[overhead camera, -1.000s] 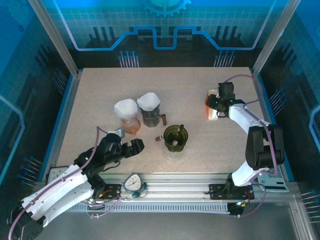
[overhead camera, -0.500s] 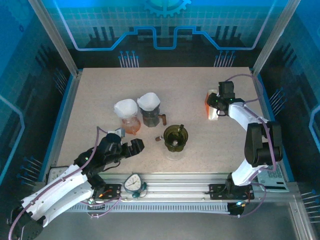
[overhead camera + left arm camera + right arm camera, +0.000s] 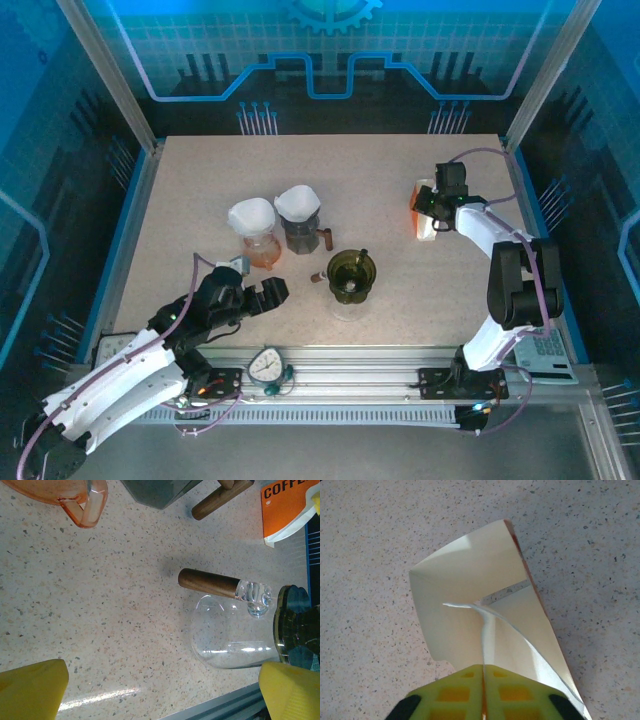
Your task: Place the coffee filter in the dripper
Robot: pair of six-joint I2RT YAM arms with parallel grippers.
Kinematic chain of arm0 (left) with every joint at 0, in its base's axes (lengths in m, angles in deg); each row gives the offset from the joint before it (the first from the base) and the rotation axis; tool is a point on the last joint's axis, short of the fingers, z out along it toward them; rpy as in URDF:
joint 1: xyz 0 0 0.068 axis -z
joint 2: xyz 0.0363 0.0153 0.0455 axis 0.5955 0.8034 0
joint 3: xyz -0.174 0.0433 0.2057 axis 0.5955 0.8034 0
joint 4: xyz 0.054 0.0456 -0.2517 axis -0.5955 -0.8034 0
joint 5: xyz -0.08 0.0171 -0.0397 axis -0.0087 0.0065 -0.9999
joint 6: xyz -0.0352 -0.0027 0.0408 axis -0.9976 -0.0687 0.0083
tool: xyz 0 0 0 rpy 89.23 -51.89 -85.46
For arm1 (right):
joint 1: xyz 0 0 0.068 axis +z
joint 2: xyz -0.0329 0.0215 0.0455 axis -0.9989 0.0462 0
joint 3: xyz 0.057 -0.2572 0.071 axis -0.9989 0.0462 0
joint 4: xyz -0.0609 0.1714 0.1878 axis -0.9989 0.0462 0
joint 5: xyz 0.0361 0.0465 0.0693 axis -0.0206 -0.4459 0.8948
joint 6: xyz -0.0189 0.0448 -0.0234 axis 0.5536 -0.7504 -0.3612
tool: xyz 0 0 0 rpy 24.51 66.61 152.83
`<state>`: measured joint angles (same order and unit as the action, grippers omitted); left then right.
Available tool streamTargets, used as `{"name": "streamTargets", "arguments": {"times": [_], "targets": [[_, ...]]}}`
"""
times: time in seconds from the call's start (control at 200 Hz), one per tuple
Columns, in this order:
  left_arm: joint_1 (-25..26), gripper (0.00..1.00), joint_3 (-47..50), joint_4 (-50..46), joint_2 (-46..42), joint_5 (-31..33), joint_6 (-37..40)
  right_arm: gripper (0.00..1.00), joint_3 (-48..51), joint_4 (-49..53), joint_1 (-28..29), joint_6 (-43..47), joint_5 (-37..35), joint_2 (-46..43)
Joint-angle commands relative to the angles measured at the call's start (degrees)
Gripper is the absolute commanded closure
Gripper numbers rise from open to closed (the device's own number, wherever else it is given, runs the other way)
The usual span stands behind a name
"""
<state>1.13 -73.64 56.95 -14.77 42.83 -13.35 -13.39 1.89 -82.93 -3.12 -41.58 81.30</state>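
The right gripper is pinched together on a white filter in its box, far right on the speckled table. The left gripper gapes near the green dripper. Blue panels enclose the table.

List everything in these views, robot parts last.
orange dripper: one, orange, left of table centre
grey dripper: one, grey, beside it
seated filters: two, white, one in each of those
green dripper: one, dark green, atop the carafe
glass carafe: one, clear, wooden handle, table centre
filter box: one, orange and white, right side
coffee filter: one, white, at the box
round dial: one, white face, near rail
left gripper: one, yellow-tipped, open near the carafe
right gripper: one, yellow-tipped, shut on coffee filter
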Motion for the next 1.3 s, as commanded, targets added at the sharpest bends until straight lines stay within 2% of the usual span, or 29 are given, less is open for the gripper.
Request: {"name": "streamTargets", "arguments": {"times": [0.0, 0.425, 0.61, 0.845, 1.146, 1.291], "targets": [[0.21, 0.01, -1.17, 1.14, 0.27, 0.01, -0.35, 0.99, -1.6, -0.62, -0.63, 1.3, -0.04, -0.43], [0.17, 0.01, -1.2, 1.75, 0.43, -0.35, -0.48, 1.0, 5.84, 1.23, 0.06, 2.63, 0.14, -11.65], [0.21, 0.01, -1.33, 1.63, 0.26, -0.59, -0.33, 1.0, 12.5, 1.21, 0.54, 2.07, 1.21, -21.84], [0.2, 0.01, -1.42, 1.58, -0.32, -0.69, -0.33, 1.0, 16.4, 7.64, 3.49, 2.86, 4.73, -35.77], [0.19, 0.01, -1.77, 1.0, -0.63, -0.58, 0.19, 1.0, 13.99, 20.32, 8.25, 5.05, 14.99, -51.14], [0.21, 0.01, -1.98, 0.97, -0.54, -0.46, 0.39, 1.0, 8.07, 28.61, 11.32, 7.63, 20.98, -52.83]]}}
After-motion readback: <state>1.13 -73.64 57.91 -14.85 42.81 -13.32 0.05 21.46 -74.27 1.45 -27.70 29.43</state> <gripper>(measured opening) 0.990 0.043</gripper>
